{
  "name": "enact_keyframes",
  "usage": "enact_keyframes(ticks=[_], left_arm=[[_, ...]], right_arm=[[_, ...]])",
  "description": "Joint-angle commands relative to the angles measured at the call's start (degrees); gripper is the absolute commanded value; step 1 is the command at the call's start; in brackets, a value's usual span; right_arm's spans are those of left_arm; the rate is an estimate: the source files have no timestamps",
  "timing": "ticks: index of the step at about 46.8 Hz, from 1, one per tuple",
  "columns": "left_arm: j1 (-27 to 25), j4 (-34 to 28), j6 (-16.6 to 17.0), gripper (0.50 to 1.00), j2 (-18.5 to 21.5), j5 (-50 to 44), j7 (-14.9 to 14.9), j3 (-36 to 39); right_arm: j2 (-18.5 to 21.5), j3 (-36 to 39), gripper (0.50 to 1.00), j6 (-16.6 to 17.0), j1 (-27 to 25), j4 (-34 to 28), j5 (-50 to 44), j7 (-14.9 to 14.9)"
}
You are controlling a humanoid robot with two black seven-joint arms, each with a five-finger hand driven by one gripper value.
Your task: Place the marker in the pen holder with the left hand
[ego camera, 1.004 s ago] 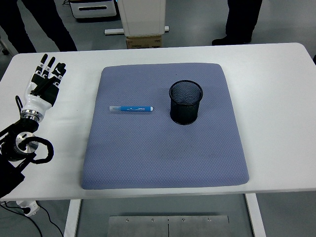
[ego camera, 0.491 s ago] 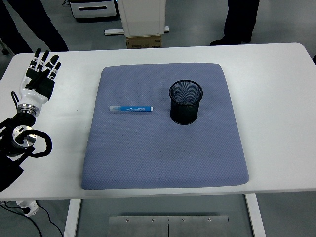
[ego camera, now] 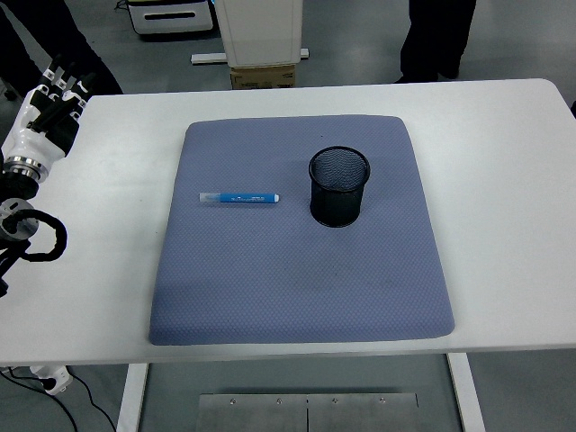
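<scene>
In the head view, the left hand [ego camera: 47, 106] had drifted up and outward to the table's far-left corner, fingers extended and empty, farther from its target than a moment earlier. The marker [ego camera: 238, 197] lay untouched on the blue mat [ego camera: 297, 288], left of the upright pen holder [ego camera: 339, 186], so the pick-up looked not yet begun.

On the white table [ego camera: 504, 162] lay one blue-grey mat [ego camera: 297, 270]. The mat carried one blue marker [ego camera: 238, 197] and one black mesh pen holder [ego camera: 339, 186]. One robot hand, the left hand [ego camera: 49, 112], was in view at the table's left edge; two persons' legs [ego camera: 436, 36] stood beyond the table's far edge.
</scene>
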Motion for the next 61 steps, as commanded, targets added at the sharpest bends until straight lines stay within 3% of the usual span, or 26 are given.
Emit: enact_keyframes(ticks=[1, 8, 16, 24, 33, 40, 48, 57, 61], left_arm=[[-2.25, -1.88, 2.12, 1.0, 1.58, 0.08, -0.07, 5.11], [-5.41, -6.01, 4.14, 1.0, 3.69, 1.48, -0.07, 11.79], [-8.75, -8.04, 7.57, 1.0, 3.78, 12.01, 0.01, 18.39], [-10.16, -10.76, 9.15, 1.0, 3.78, 24.67, 0.01, 21.29], [-13.85, -12.52, 9.59, 1.0, 3.43, 27.24, -0.07, 29.02], [-16.58, -12.61, 10.12, 1.0, 1.85, 31.27, -0.07, 34.65], [-17.28, -12.26, 13.99, 1.0, -1.84, 38.49, 0.01, 35.62], [-19.04, -11.56, 14.16, 1.0, -3.78, 38.4, 4.13, 40.0], [-19.13, -10.77, 14.43, 1.0, -5.01, 38.4, 4.49, 40.98]], right_arm=[[-0.01, 0.0, 1.0, 0.0, 0.0, -0.01, 0.0, 0.01], [-0.01, 0.0, 1.0, 0.0, 0.0, -0.01, 0.0, 0.01], [-0.01, 0.0, 1.0, 0.0, 0.0, -0.01, 0.0, 0.01], [-0.01, 0.0, 1.0, 0.0, 0.0, -0.01, 0.0, 0.01], [-0.01, 0.0, 1.0, 0.0, 0.0, -0.01, 0.0, 0.01], [-0.01, 0.0, 1.0, 0.0, 0.0, -0.01, 0.0, 0.01], [-0.01, 0.0, 1.0, 0.0, 0.0, -0.01, 0.0, 0.01], [-0.01, 0.0, 1.0, 0.0, 0.0, -0.01, 0.0, 0.01], [-0.01, 0.0, 1.0, 0.0, 0.0, -0.01, 0.0, 0.01]])
